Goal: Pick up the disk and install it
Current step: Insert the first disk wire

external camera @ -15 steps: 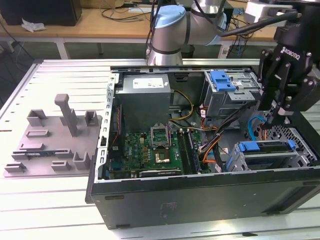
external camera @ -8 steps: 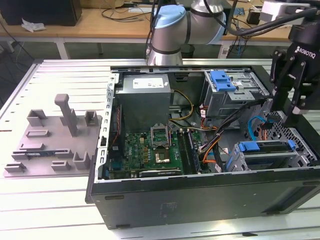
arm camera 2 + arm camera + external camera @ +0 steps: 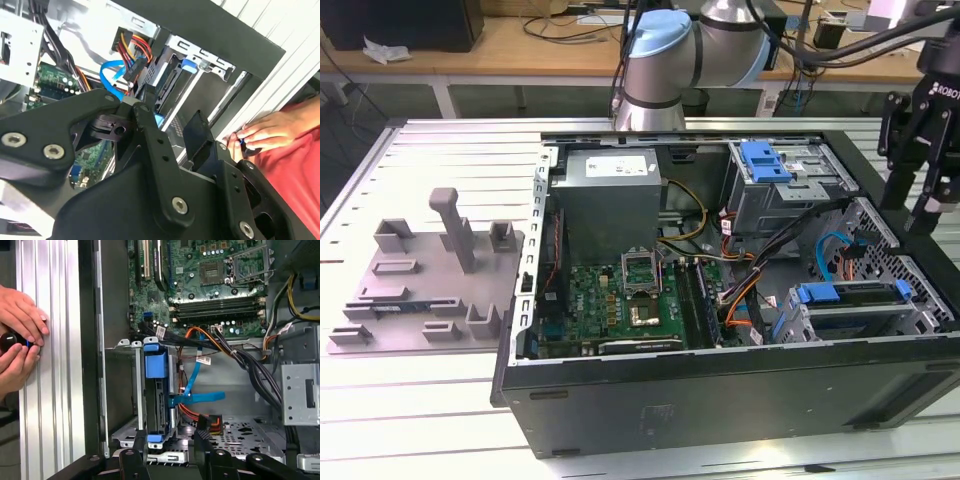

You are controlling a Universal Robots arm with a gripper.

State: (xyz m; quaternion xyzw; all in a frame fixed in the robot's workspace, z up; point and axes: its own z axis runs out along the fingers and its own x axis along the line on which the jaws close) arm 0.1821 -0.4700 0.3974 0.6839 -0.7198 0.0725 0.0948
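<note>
The disk (image 3: 840, 295) sits seated in the lower metal drive cage (image 3: 910, 320) of the open computer case (image 3: 720, 400), at about 4 o'clock in the exterior view. Its blue carrier frame faces into the case. In the first wrist view the disk (image 3: 155, 390) stands on edge in that cage, blue frame along its length, with a blue data cable (image 3: 197, 397) running just beside it.

The gripper (image 3: 912, 210) hangs above the case's rim at about 2 o'clock in the exterior view. It is up and out from the disk, towards 1 o'clock of it, and well apart from it. The fingers (image 3: 206, 447) are spread apart and hold nothing. In the first wrist view the gripper (image 3: 170, 440) looks down on the cage, and the disk's end shows in the gap between the two fingers without touching them.

A second cage with a blue plastic bracket (image 3: 765, 160) on top sits at 1 o'clock inside the case. The motherboard (image 3: 630, 295) lies at 7 o'clock and the grey power supply (image 3: 610, 195) at 11 o'clock.

On the ribbed metal surface (image 3: 440, 160), at 9 o'clock, lies a grey fixture plate (image 3: 430, 280). A person's hands (image 3: 20, 340) rest on the surface outside the case wall, closed round a small dark object.
</note>
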